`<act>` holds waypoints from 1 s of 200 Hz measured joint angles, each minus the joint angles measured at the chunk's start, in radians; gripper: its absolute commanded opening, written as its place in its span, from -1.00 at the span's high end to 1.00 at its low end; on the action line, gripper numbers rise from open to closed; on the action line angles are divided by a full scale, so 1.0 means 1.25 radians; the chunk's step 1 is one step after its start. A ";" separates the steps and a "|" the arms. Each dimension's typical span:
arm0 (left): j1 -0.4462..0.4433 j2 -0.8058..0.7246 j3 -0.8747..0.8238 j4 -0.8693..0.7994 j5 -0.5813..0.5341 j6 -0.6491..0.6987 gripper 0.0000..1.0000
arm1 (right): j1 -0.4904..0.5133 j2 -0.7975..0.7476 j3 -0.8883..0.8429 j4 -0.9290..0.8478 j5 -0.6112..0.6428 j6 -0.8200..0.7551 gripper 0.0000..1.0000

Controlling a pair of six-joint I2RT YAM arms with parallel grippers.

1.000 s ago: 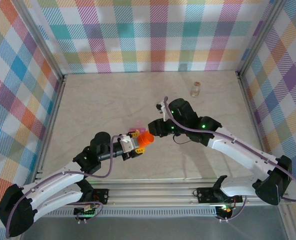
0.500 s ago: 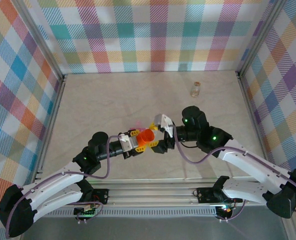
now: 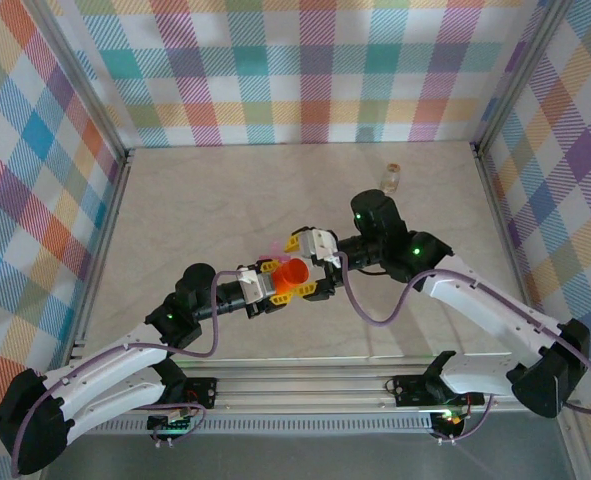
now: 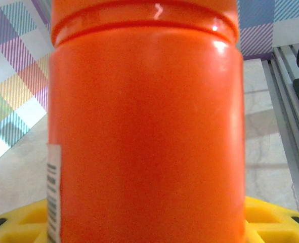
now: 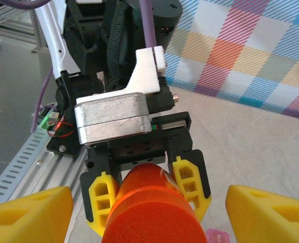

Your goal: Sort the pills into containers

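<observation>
**A:** Top view: what is on your list?

**B:** Item one: your left gripper [image 3: 278, 285], clenched on the orange bottle [image 3: 293, 277] over the middle of the table [image 3: 195, 200]. Item two: your right gripper [image 3: 305, 267], jaws released, one yellow finger on each side of the bottle's far end. Item three: the pink box [image 3: 272, 251], on the table just behind the bottle and mostly hidden by it. Item four: a small vial [image 3: 391, 178], upright, well apart from the rest, near the back of the table.

**A:** Left wrist?

**B:** The bottle [image 4: 144, 131], upright in the frame and very close. It has a label strip [image 4: 53, 197] on its left edge and yellow fingers [image 4: 273, 220] at its foot on both sides.

**A:** Right wrist?

**B:** The bottle [image 5: 149, 202] is end-on at centre bottom. Your left gripper [image 5: 146, 190] is behind it, with yellow fingers [image 5: 101, 197] pressed on both flanks. Your right gripper [image 5: 149, 215] has its tips wide, with clear gaps to the bottle, and grasps nothing. There is a pink corner [image 5: 217, 236] at the bottom edge, and I cannot tell whether it is the box.
</observation>
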 measured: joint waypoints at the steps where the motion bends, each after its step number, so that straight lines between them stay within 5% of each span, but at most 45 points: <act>1: 0.000 0.000 0.000 0.000 0.000 0.000 1.00 | 0.000 0.000 0.000 -0.001 0.000 -0.001 -0.53; 102: 0.000 0.000 0.000 -0.001 0.003 0.000 1.00 | -0.015 0.025 0.003 -0.068 -0.023 -0.049 -0.34; 136: 0.000 0.000 0.000 -0.003 0.010 -0.001 1.00 | -0.020 0.031 0.003 -0.063 -0.025 -0.049 0.10; 200: 0.000 0.000 0.000 -0.028 0.006 -0.020 1.00 | -0.020 0.029 -0.032 -0.014 -0.028 0.061 0.57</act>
